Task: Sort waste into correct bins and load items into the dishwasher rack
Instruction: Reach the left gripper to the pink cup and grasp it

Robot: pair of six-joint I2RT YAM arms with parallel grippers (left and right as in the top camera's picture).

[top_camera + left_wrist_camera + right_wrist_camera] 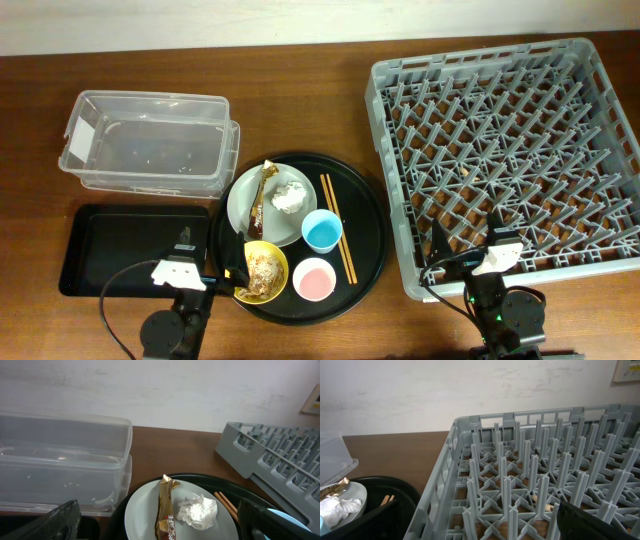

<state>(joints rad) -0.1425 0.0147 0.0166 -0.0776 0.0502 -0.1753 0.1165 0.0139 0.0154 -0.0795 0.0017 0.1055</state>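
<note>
A pale grey plate on a round black tray holds a brown wrapper strip and a crumpled white napkin. Beside it are a blue cup, a pink cup, two chopsticks and a yellow bowl with food scraps. My left gripper is open and empty, at the tray's front left; its wrist view shows the plate, wrapper and napkin between the fingers. My right gripper is open and empty over the rack's front left corner.
The clear tub stands at the back left, the shallow black rectangular tray in front of it. The round black tray lies between the bins and the rack. Small bits lie under the rack's grid.
</note>
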